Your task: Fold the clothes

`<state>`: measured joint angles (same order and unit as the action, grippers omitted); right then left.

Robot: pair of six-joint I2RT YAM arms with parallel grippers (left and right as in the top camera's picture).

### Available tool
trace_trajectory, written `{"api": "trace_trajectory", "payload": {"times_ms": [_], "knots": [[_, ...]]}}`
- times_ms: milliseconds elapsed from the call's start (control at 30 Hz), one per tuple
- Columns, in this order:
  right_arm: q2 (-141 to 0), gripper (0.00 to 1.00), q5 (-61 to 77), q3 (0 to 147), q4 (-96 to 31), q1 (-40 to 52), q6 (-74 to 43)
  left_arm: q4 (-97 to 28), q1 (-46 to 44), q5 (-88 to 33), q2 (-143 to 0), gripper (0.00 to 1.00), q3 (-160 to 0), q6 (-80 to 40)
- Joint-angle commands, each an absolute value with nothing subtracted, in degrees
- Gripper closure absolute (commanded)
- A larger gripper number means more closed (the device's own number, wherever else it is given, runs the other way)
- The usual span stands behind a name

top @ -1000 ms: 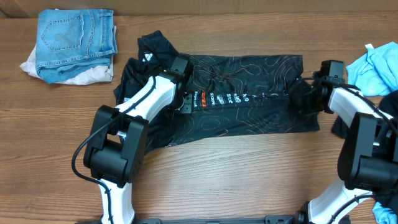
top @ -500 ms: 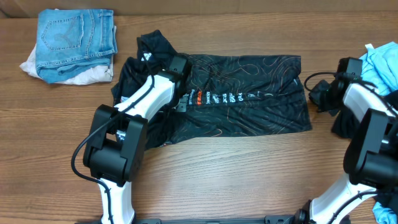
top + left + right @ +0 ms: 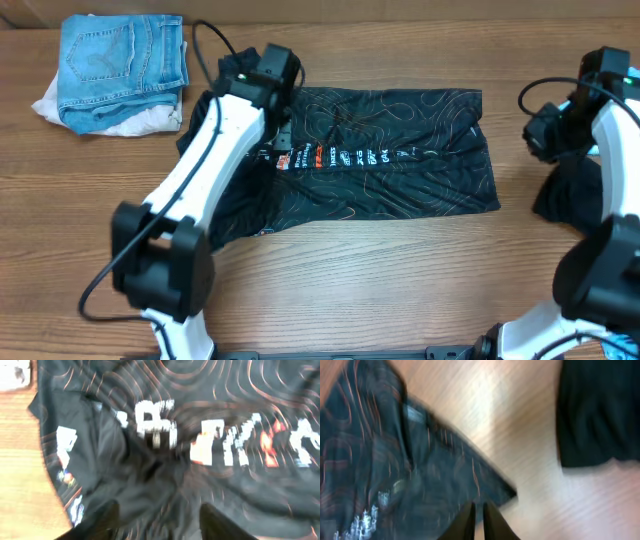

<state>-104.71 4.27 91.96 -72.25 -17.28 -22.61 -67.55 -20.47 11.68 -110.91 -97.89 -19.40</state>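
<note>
Currently: one jersey spread on worktop, one jeans stack counted | left pincer held wide over jersey lettering | right pincer closed, empty, beside jersey corner.

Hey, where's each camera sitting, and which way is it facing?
Overhead: above the table, looking straight down on the jersey; left arm and right arm show.
Left wrist: on that arm, facing down at the lettering; open left claw at bottom.
Right wrist: facing down at the jersey's corner and wood; shut right claw at bottom.
All three share the jersey.
</note>
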Motion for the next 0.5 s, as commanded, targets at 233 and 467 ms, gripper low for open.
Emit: {"api": "trace_trajectory", "payload": {"times_ms": [233, 467], "knots": [[-102.4, 0.96, 6.1, 84.1, -77.5, -9.3, -18.4, -79.2, -20.0, 6.1, -109.4, 0.96, -90.3, -26.6], [-102.5, 0.96, 6.1, 71.9, -64.9, -6.8, -21.4, -73.2, -18.0, 5.9, -109.4, 0.96, -79.3, -27.9]]}}
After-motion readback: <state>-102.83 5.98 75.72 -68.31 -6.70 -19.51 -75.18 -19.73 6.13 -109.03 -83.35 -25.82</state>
